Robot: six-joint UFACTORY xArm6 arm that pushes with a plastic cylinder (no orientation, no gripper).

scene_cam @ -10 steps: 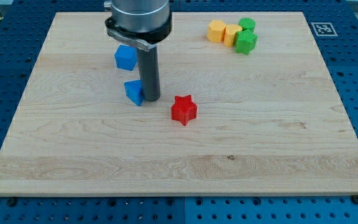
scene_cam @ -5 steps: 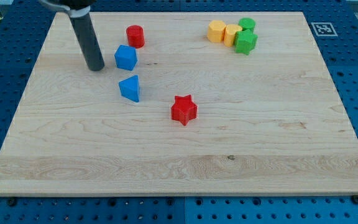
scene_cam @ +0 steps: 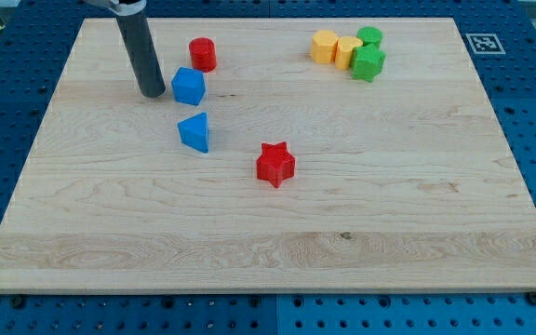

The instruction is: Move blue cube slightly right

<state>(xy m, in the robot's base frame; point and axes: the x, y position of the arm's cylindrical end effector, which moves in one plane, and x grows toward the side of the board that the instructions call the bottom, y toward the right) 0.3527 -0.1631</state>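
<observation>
The blue cube [scene_cam: 188, 86] sits on the wooden board [scene_cam: 342, 205] in the upper left part of the view. My tip [scene_cam: 153, 93] stands just to the view's left of the blue cube, with a narrow gap between them. A blue triangular block [scene_cam: 195, 131] lies below the cube. A red cylinder [scene_cam: 203, 54] stands just above and to the right of the cube.
A red star [scene_cam: 274, 164] lies near the board's middle. At the view's top right sits a cluster: a yellow hexagonal block [scene_cam: 324, 45], a yellow block [scene_cam: 347, 51], a green cylinder [scene_cam: 369, 37] and a green star-like block [scene_cam: 368, 63]. A marker tag [scene_cam: 484, 43] is at the top right corner.
My tip left the blue triangular block's right side, went round to the left of the blue cube, then moved a little right and up toward it. The triangular block has moved slightly left and up; the other blocks have not moved.
</observation>
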